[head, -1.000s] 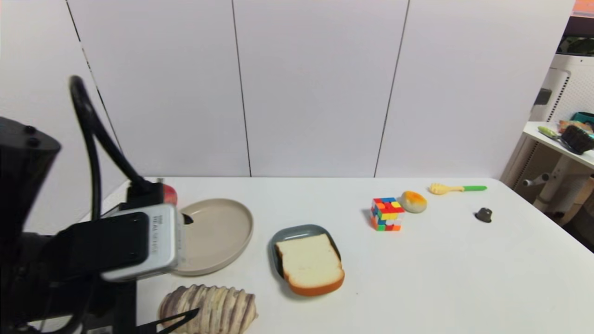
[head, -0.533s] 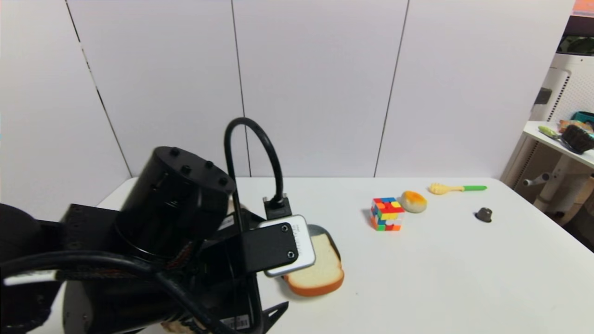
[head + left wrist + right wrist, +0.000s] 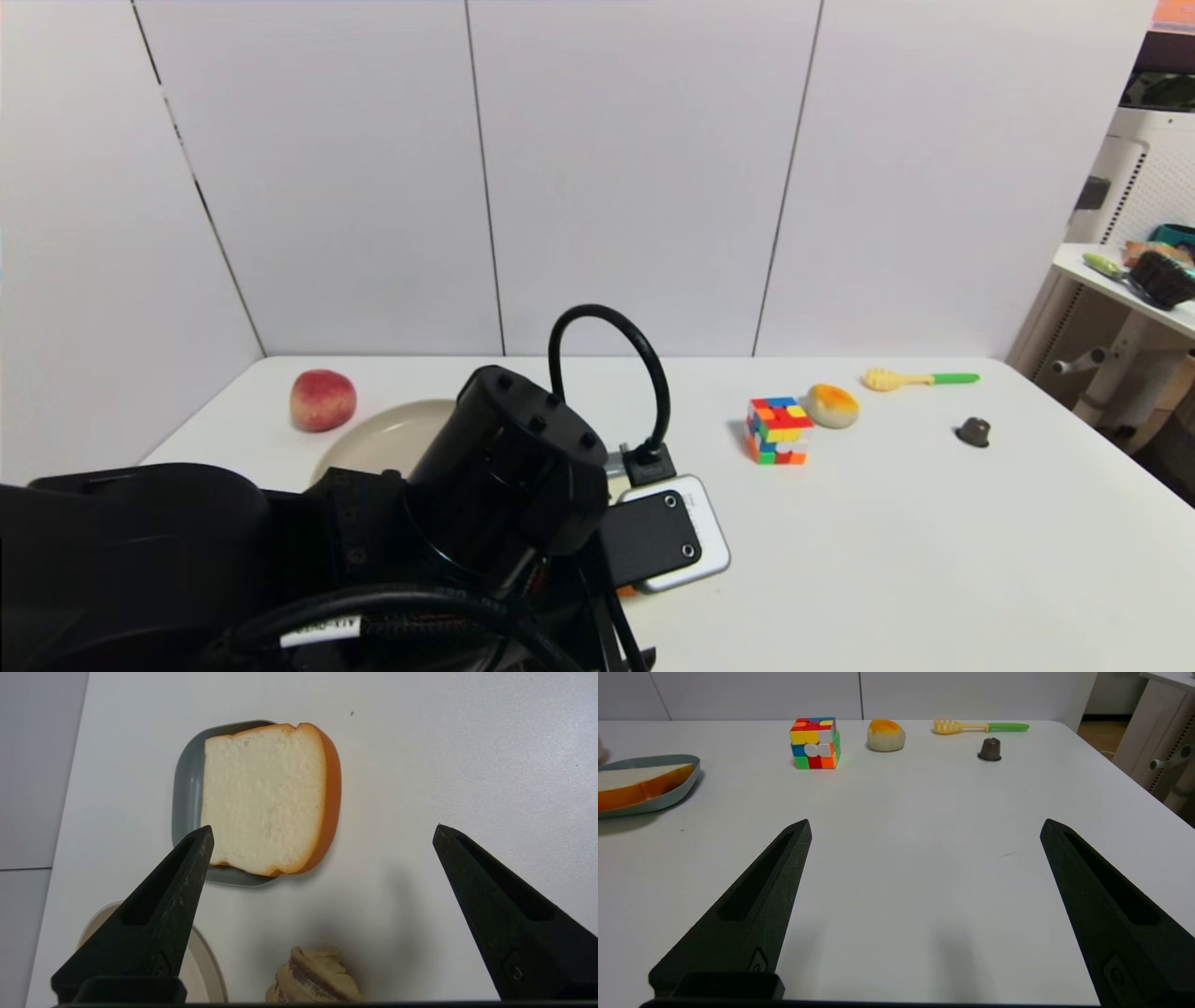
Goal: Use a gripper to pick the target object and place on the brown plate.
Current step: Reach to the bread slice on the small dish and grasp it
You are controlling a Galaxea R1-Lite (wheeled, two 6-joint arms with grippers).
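Observation:
The toast slice (image 3: 264, 795), white with an orange-brown crust, lies on a grey-blue dish (image 3: 187, 788). My left gripper (image 3: 322, 828) is open and empty, held above the table beside the toast, one fingertip (image 3: 201, 842) over the toast's corner. In the head view my left arm (image 3: 504, 485) covers the toast; only a sliver of orange crust (image 3: 625, 590) shows. The beige plate (image 3: 373, 439) is partly hidden behind the arm; its rim also shows in the left wrist view (image 3: 205, 961). My right gripper (image 3: 924, 823) is open and empty over bare table. The toast shows in the right wrist view (image 3: 640, 784).
A peach (image 3: 322, 399) sits left of the plate. A striped loaf (image 3: 313, 975) lies near the table's front. A colour cube (image 3: 778, 429), orange-topped bun (image 3: 832, 405), yellow-green fork (image 3: 920, 379) and a small dark cap (image 3: 973, 431) lie to the right. A side table (image 3: 1130, 289) stands far right.
My left arm has swung from the table's left side to the right, coming over the dish and covering the toast in the head view. The peach and part of the plate came into view.

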